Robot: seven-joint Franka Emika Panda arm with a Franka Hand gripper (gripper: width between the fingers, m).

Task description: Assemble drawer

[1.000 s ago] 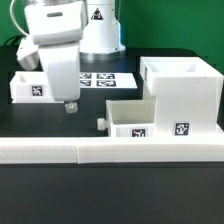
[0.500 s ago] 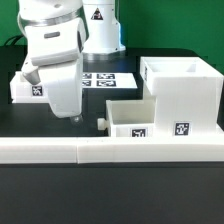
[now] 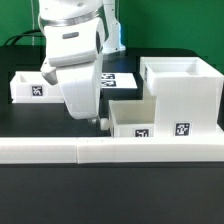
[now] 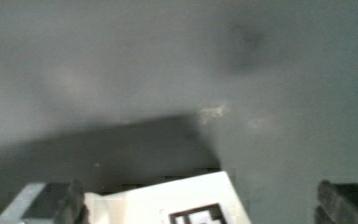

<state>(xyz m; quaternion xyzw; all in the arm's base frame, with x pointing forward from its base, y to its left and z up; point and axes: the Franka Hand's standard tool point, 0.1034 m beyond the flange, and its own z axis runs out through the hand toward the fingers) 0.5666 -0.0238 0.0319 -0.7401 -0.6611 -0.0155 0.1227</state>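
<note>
Beside the knob (image 3: 101,123) of the tray (image 3: 122,127) nearest the casing (image 3: 180,88), the gripper (image 3: 90,117) hangs, fingers (image 4: 39,203) spread and empty. It looks best to square up on the knob, then push straight in.

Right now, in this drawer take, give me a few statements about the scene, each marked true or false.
1. The gripper clamps a tray. False: in the wrist view its fingers stand apart with nothing gripped between them.
2. A knobbed tray lies next to the casing, on the exterior view's left of it. True.
3. The second tray is stacked on top of the casing. False: it rests on the table at the exterior view's left, partly hidden by the arm.
4. The marker board lies flat on the table behind the gripper. True.
5. The casing lies tipped over on its side. False: it stands upright, open side up.
</note>
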